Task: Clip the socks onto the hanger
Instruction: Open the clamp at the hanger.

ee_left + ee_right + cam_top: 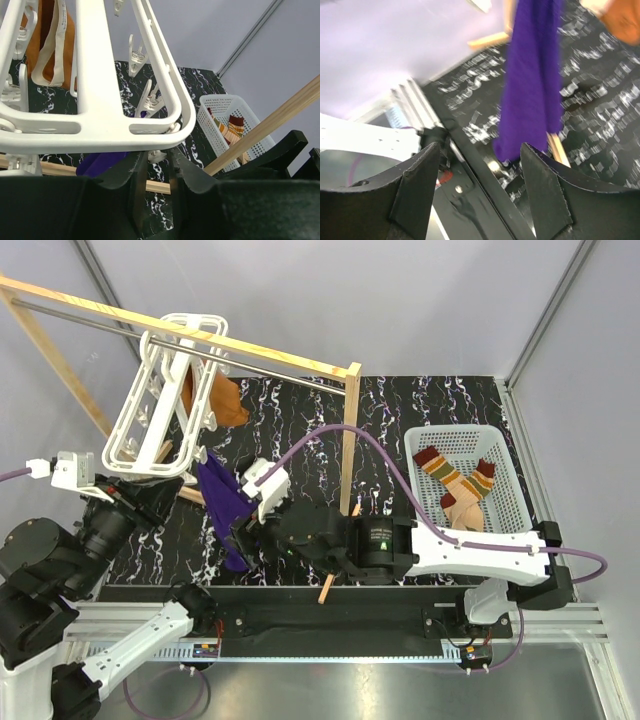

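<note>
**Robotics lab, enclosed test cell.**

- 2 robot arms, left arm (pixel 60 560) and right arm (pixel 470 550), bolted side by side to an aluminium rail (pixel 330 645) at the near edge of the bench (pixel 400 410).
- A camera is fitted at each wrist, and a purple cable (pixel 400 475) loops over the right arm.
- Plain pale walls (pixel 400 300) are joined by a metal corner strip (pixel 545 310).
- The bench top is covered in a black sheet with white marbling.
- Laundry goods are set out as test props: 1 wooden rack (pixel 350 430), 1 white hanger (pixel 140 410) hung on its rod, and 1 white basket (pixel 515 500) holding striped socks (pixel 455 475).
</note>
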Tool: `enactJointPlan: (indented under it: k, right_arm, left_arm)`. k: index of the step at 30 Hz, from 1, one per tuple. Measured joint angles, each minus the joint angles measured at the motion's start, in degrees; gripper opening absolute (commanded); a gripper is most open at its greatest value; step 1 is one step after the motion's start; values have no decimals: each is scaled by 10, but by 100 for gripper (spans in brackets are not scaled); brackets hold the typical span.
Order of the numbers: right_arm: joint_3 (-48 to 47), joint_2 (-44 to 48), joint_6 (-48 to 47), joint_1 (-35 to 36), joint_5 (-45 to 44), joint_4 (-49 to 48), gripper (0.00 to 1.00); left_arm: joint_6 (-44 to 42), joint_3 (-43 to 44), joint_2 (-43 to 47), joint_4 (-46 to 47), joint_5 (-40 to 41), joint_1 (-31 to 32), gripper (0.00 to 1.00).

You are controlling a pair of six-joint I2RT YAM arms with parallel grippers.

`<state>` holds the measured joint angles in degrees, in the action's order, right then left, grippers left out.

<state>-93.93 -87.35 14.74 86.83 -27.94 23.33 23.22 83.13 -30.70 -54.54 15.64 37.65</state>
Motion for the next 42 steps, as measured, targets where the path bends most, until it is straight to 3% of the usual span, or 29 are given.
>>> enactJointPlan:
  k: [12, 35, 38, 40, 42]
  right_arm:
    - [-49, -39, -44, -57, 130, -126, 65]
    - [-78, -83, -77, -131, 292, -167, 60]
    - [-78, -89, -77, -131, 296, -167, 59]
    - [-78, -93, -78, -131, 296, -167, 59]
    - [-78, -96, -78, -131, 296, -167, 59]
  left_arm:
    - [8, 10, -5, -3, -6, 0, 3]
    - [11, 31, -10, -11, -30, 0, 1]
    - [11, 27, -10, -9, -30, 0, 4]
    - [10, 20, -7, -8, -33, 0, 16]
    - [7, 12, -2, -5, -34, 0, 37]
